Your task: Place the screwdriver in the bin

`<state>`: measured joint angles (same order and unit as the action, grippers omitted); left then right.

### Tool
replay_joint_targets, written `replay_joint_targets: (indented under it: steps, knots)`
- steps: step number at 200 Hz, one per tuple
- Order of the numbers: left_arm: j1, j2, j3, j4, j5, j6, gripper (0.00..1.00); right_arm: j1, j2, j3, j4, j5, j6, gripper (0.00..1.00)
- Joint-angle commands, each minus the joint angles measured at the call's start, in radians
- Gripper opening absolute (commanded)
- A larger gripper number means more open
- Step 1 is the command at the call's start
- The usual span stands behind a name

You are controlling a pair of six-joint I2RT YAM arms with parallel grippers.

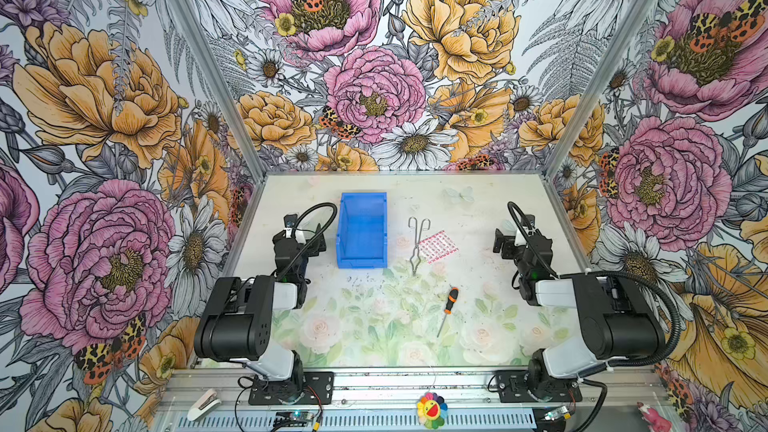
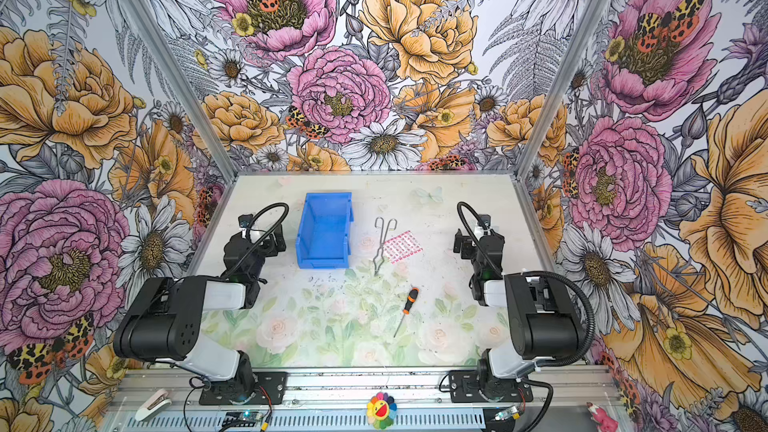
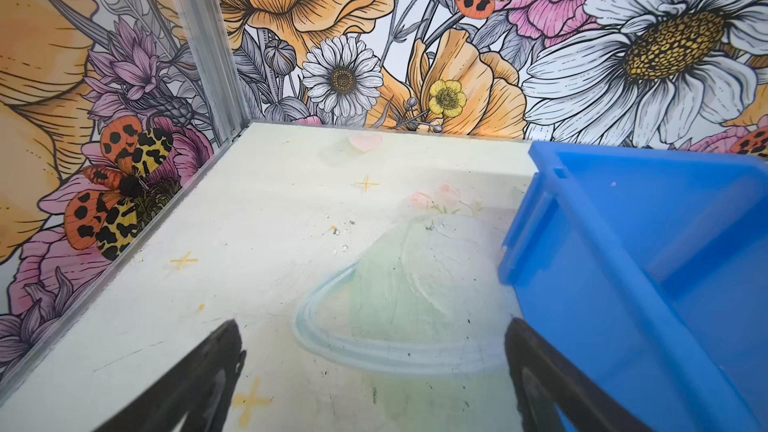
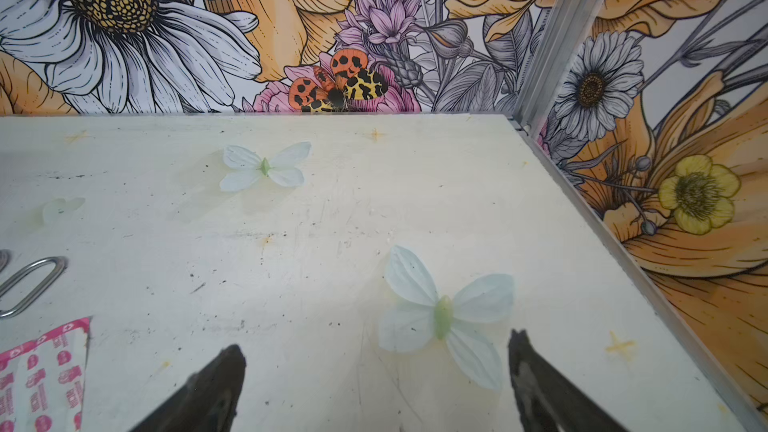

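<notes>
The bin [image 1: 361,238] stands empty left of centre, its low lip facing front; the left gripper [image 3: 374,326], just beside it, and the right gripper [image 4: 376,342] both gape wide with nothing between the fingers; the tongs [image 1: 417,243] lie right of the bin; the screwdriver [image 1: 446,312] lies flat nearer the front, well apart from the bin, handle toward the back. It looks light and stiff; the thin shaft is probably slippery, so the thicker handle is the better hold. Both top views show it; neither wrist view does.
</notes>
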<state>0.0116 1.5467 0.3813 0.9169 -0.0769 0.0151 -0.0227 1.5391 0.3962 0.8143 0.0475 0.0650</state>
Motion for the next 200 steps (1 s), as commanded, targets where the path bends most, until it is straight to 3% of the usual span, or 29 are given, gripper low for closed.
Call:
replay_joint_targets:
  steps: [1,200]
  knots:
    - [0.004,0.003,-0.001,0.013,0.023,-0.003,0.99,0.006,-0.007,-0.002,0.042,0.0,-0.005,0.99]
    - [0.003,0.003,-0.002,0.013,0.028,-0.001,0.99,-0.002,-0.006,0.001,0.036,-0.015,-0.001,0.99]
